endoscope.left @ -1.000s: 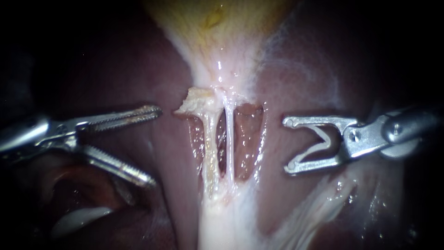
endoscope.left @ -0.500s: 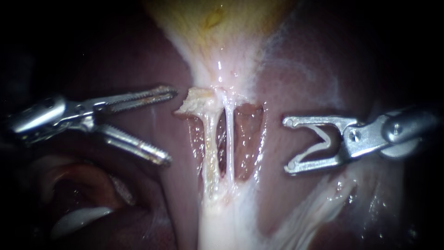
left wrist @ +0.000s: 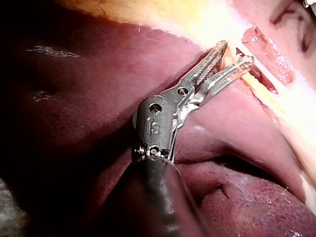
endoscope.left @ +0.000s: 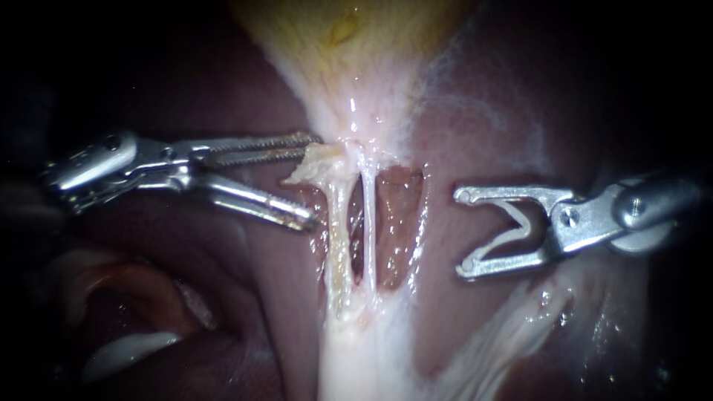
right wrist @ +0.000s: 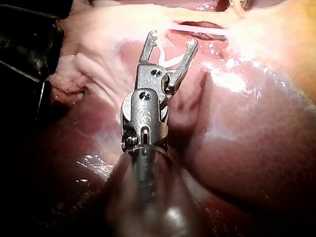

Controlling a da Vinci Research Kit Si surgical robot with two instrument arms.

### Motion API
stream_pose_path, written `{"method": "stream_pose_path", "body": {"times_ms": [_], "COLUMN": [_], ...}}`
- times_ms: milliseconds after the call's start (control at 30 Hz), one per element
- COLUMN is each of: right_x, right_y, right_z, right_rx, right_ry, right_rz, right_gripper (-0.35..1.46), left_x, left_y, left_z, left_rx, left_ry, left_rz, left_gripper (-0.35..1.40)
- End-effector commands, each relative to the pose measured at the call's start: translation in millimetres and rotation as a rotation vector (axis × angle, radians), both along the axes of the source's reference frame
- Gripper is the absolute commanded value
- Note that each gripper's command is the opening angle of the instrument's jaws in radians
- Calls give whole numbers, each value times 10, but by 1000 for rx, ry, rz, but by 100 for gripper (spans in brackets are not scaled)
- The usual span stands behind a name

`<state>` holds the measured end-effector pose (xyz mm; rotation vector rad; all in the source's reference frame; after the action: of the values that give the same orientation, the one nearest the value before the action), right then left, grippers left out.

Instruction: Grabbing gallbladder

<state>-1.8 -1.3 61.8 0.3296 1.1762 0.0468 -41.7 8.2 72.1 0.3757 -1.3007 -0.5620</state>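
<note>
Endoscope: our left tool (endoscope.left: 313, 180), jaws apart, straddles the pale flap (endoscope.left: 318, 157) under the gallbladder (endoscope.left: 356, 52). We judge the approach done and closing next. Right tool (endoscope.left: 464, 232) hangs well apart, jaws wide, clamped on a clip (endoscope.left: 518, 223).
Left wrist: flap between gaping jaws.
Right wrist: clip seated.
Containers: none.

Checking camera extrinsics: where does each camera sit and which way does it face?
Endoscope: close over the tissue, facing the tubes below the gallbladder; left instrument enters from left, right instrument, holding a clip, from right.
Left wrist: on the left arm, looking along its shaft towards gallbladder and tubes.
Right wrist: on the right arm, looking along its shaft across liver towards the tubes.
Shared: all three show the tubes.
</note>
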Motion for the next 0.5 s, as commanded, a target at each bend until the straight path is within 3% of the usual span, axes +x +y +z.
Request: {"method": "stream_pose_path", "body": {"times_ms": [33,100,333,500], "right_x": [0,0,0,0], "right_y": [0,0,0,0], "right_z": [0,0,0,0], "right_rx": [0,0,0,0], "right_ry": [0,0,0,0], "right_rz": [0,0,0,0], "right_gripper": [49,49,49,49], "left_x": [1,3,13,20], "left_y": [0,2,5,0], "left_z": [0,2,10,4], "left_rx": [-1,3,19,54], "left_ry": [2,1,17,19], "left_rz": [-1,-6,-13,-22], "left_gripper": [-8,-35,-35,-35]}}
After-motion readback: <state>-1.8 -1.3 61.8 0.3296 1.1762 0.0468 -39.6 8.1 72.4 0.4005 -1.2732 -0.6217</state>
